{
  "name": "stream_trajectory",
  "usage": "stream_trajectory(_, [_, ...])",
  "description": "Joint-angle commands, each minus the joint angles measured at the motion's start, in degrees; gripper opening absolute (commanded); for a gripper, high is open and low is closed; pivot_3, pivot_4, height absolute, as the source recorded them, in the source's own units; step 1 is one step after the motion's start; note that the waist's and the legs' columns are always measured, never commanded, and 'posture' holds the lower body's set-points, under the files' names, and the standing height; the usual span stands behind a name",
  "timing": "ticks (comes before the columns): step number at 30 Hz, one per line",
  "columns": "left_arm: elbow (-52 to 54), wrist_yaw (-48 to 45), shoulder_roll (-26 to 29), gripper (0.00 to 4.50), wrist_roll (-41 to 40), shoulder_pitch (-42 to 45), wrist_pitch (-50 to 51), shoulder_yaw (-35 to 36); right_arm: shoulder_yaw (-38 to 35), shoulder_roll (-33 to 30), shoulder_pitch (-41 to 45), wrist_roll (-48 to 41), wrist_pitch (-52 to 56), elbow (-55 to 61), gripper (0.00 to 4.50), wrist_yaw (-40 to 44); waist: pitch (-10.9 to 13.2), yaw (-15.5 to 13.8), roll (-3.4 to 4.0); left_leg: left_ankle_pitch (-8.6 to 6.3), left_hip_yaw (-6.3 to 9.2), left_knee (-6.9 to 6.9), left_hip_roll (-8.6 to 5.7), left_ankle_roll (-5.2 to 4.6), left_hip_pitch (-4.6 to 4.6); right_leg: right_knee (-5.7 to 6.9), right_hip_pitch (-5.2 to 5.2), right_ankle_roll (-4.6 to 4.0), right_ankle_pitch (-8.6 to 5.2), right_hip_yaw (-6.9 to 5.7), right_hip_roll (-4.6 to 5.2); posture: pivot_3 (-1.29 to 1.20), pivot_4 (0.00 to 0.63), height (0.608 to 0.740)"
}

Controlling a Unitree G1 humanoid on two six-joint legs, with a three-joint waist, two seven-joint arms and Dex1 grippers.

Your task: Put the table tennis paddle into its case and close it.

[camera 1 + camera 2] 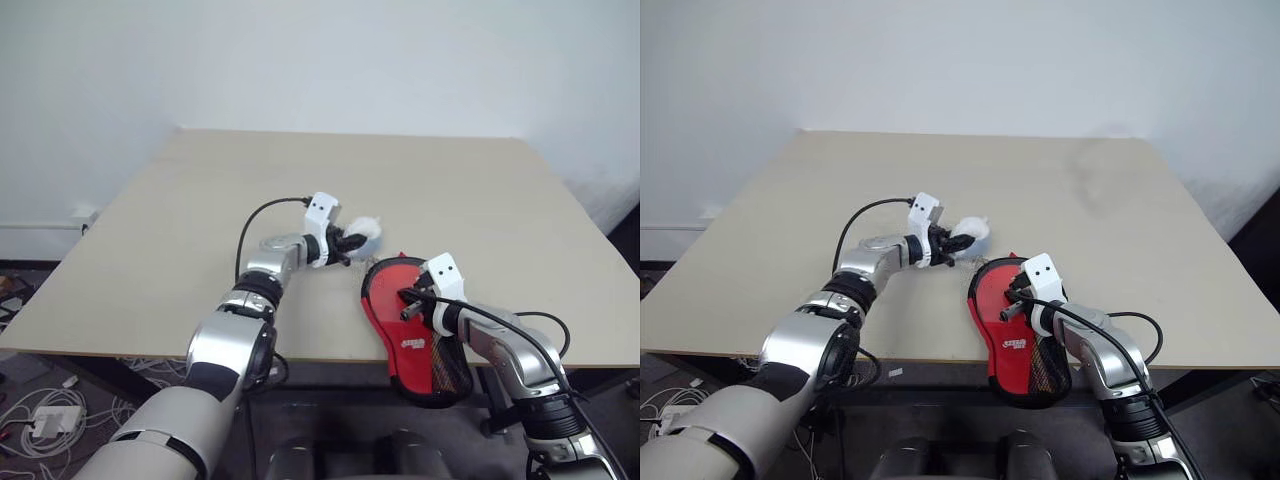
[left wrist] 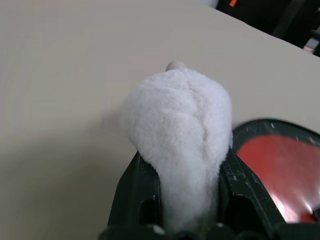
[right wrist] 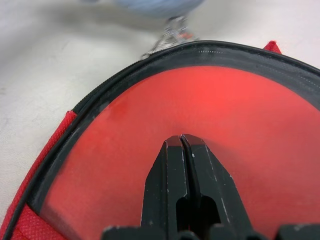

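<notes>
The case (image 1: 415, 345) lies at the near edge of the table (image 1: 200, 220), its lower end hanging over the rim. The right pincer (image 3: 182, 141), clenched with nothing between its fingers, rests over the paddle (image 3: 200, 125) inside the case. The left pincer (image 1: 350, 243) grasps a white fluffy pompom (image 2: 180, 130); the right wrist view shows a small metal chain (image 3: 170, 32) beside the zipper edge.

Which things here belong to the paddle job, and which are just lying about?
Job:
- case, red, at the table's near edge
- table tennis paddle, red face inside the case
- white fluffy pull, gripped by left claw
- right claw, shut over the paddle

Lying about:
- cables and adapter on floor
- table
</notes>
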State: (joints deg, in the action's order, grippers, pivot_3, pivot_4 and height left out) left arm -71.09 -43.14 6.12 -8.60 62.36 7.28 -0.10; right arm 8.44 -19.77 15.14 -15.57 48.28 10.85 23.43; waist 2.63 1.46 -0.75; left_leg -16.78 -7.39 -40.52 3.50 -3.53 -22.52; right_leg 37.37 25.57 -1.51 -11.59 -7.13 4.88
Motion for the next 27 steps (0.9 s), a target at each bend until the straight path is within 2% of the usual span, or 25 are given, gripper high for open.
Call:
stream_trajectory(1, [-1.00, 5.02, -1.73, 1.10, 1.80, 5.72, -4.42, 1.21, 0.71, -0.12, -0.27, 0.37, 0.43, 0.62, 0.00, 0.46, 0.00, 0.00, 0.00, 0.00, 0.00, 0.00, 0.00, 0.00, 0.00, 0.00, 0.00, 0.00, 0.00, 0.00, 0.00, 0.00, 0.000, 0.740])
stream_trajectory(7, [-3.39, 12.41, -5.60, 1.10, 4.52, 9.39, -7.46, 1.55, 0.80, 0.15, -0.69, 0.47, 0.71, 1.42, 0.00, 0.12, 0.01, 0.00, -0.01, 0.00, 0.02, 0.00, -0.01, -0.01, -0.01, -0.01, 0.01, 0.00, 0.00, -0.01, 0.00, 0.00, 0.000, 0.740])
stream_trajectory(10, [-3.54, 11.50, -7.75, 1.10, 5.31, 9.88, -7.99, 1.43, 0.68, 0.10, -1.07, 0.45, 1.04, 2.21, 0.00, -0.06, 0.01, -0.10, -0.01, -0.01, 0.03, 0.00, -0.01, -0.01, -0.02, -0.01, 0.01, 0.00, 0.00, -0.02, 0.01, 0.00, 0.000, 0.740])
stream_trajectory(12, [-3.24, 7.47, -8.97, 1.10, 5.66, 9.33, -8.00, 1.11, 0.46, 0.02, -1.27, 0.34, 1.39, 2.78, 0.00, -0.17, 0.01, -0.13, -0.01, 0.00, 0.03, 0.00, -0.02, -0.02, -0.02, -0.01, 0.01, 0.00, 0.00, -0.02, 0.02, 0.00, 0.000, 0.740])
stream_trajectory(17, [-1.29, -11.18, -9.55, 1.10, 8.44, 4.36, -10.13, -3.43, -0.03, -0.11, -2.23, 0.19, 2.05, 3.94, 0.00, -0.53, -0.01, -0.15, 0.01, 0.00, 0.03, 0.01, -0.02, -0.02, -0.02, -0.02, 0.01, 0.00, 0.00, -0.05, 0.01, 0.00, 0.000, 0.740])
stream_trajectory(22, [-0.13, -18.78, -7.93, 1.10, 10.38, 1.03, -10.62, -5.77, -0.22, -0.09, -2.35, 0.14, 2.46, 4.44, 0.00, -0.55, 0.00, -0.19, 0.01, -0.01, 0.05, 0.00, 0.00, -0.02, -0.02, -0.02, 0.01, -0.01, 0.00, -0.05, 0.01, 0.00, 0.000, 0.740])
stream_trajectory(25, [0.22, -19.26, -6.69, 1.10, 10.91, 0.32, -10.39, -6.12, -0.17, -0.15, -2.28, 0.08, 2.63, 4.54, 0.00, -0.38, -0.01, -0.20, 0.01, -0.01, 0.07, -0.01, -0.01, -0.03, -0.03, -0.02, 0.00, 0.00, 0.00, -0.05, 0.03, 0.00, 0.000, 0.740])
stream_trajectory(26, [0.32, -19.51, -6.14, 1.51, 10.92, 0.36, -9.90, -6.05, -0.09, -0.16, -2.16, 0.11, 2.61, 4.38, 0.00, -0.30, -0.01, -0.19, 0.01, -0.01, 0.07, -0.01, -0.01, -0.04, -0.03, -0.02, 0.00, 0.00, 0.00, -0.05, 0.03, 0.00, 0.000, 0.740])
stream_trajectory(27, [0.40, -19.79, -5.64, 1.74, 10.78, 0.53, -9.13, -5.80, -0.03, -0.18, -2.03, 0.14, 2.63, 4.26, 0.00, -0.23, -0.01, -0.19, 0.01, -0.01, 0.07, -0.01, -0.01, -0.04, -0.03, -0.02, 0.00, 0.00, 0.00, -0.05, 0.03, 0.00, 0.000, 0.740])
